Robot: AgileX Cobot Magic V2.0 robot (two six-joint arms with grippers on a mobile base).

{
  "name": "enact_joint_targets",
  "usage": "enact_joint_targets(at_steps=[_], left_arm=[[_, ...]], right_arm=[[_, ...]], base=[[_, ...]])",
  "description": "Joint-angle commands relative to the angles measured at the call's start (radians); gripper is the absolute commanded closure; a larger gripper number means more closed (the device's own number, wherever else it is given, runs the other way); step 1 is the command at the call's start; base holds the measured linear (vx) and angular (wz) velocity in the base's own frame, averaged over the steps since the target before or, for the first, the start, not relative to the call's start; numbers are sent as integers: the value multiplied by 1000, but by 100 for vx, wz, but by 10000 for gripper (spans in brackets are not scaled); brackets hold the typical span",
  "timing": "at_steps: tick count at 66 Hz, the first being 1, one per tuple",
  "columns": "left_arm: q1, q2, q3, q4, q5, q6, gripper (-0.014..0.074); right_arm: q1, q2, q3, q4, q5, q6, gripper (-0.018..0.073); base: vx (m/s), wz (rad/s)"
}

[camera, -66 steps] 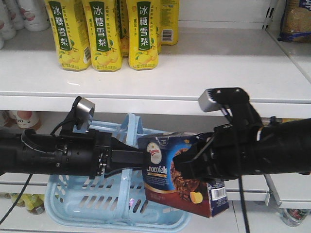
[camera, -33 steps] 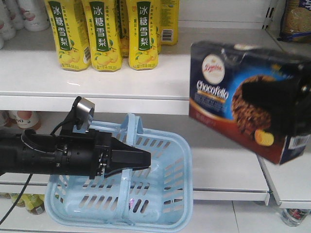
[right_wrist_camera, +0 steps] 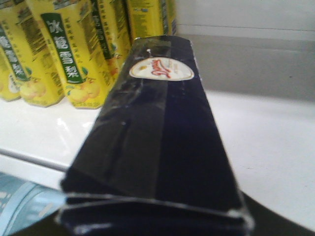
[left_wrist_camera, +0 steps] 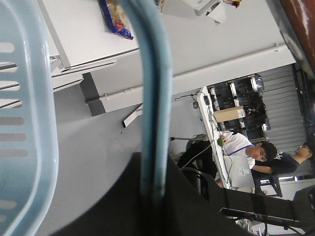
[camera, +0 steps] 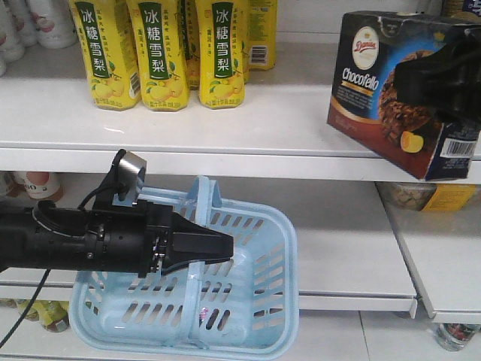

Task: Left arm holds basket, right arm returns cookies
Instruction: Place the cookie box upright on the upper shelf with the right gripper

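Cookies [camera: 362, 98] up and rightward vs 0.5 s ago, basket [camera: 255, 301] unmoved; left pincer [camera: 225, 247] clamped on the basket's hoop handle [camera: 204, 197] below the upper shelf [camera: 285, 120], yellow bottles [camera: 161, 53] on that shelf, right pincer [camera: 432, 79] gripping the tilted cookies at the shelf's right end

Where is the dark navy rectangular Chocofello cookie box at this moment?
Front view, upper right: the navy cookie box hangs tilted in the black right gripper at the front edge of the white upper shelf, right of the yellow drink bottles.
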Motion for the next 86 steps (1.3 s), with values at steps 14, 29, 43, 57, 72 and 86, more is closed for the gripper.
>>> enact_joint_targets(at_steps=[14,29,43,57,72,86], left_arm=[[2,-41,-36,-119,57,14,599],[2,-41,-36,-119,57,14,599],[2,-41,-36,-119,57,14,599],[2,-41,-36,-119,57,14,599],[2,-41,-36,-119,57,14,599],[2,-41,-36,-119,57,14,599]], right_arm=[[-260,21,-36,-27,-159,12,384],[-346,149,-36,63,-334,-51,384],[-349,269,-36,-17,-498,-52,381],[-352,330,-36,-127,-557,-51,359],[-352,358,-36,-177,-591,-51,245],[-352,360,-36,-175,-585,-43,85]], base=[[0,0],[0,0],[0,0],[0,0],[0,0],[0,0]])
